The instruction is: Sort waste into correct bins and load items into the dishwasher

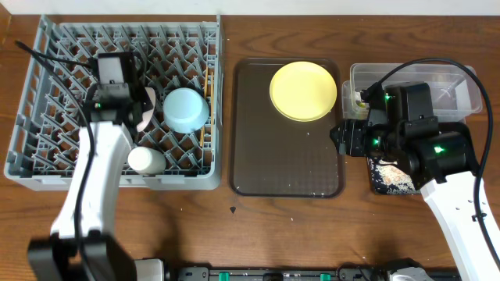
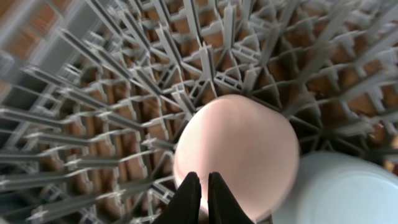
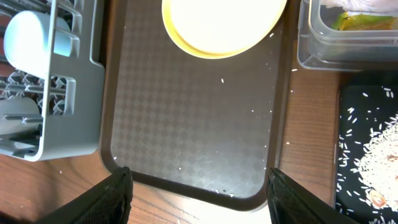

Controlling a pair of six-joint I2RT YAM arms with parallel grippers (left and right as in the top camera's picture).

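Note:
The grey dish rack [image 1: 47, 148] holds a light-blue bowl [image 1: 186, 109], a small white cup [image 1: 146, 160], chopsticks [image 1: 207, 97] and a white bowl [image 1: 145, 109]. My left gripper [image 2: 204, 185] is shut, its tips over the pale bowl [image 2: 242, 143] beside the light-blue bowl [image 2: 348, 193]. The yellow plate [image 1: 303, 90] lies on the brown tray [image 1: 281, 164]. My right gripper [image 3: 199, 193] is partly open and empty above the tray's front edge [image 3: 186, 180]. The clear tub [image 1: 414, 82] holds the sachet [image 3: 357, 22] and white wrapper [image 3: 367, 5]. Rice crumbs [image 3: 382, 155] lie in the black tray [image 3: 354, 112].
A few stray crumbs dot the brown tray and the wooden table [image 1: 234, 234]. The rack's corner with the cup [image 3: 28, 37] shows at the left of the right wrist view. The plate [image 3: 221, 25] sits at the tray's far end.

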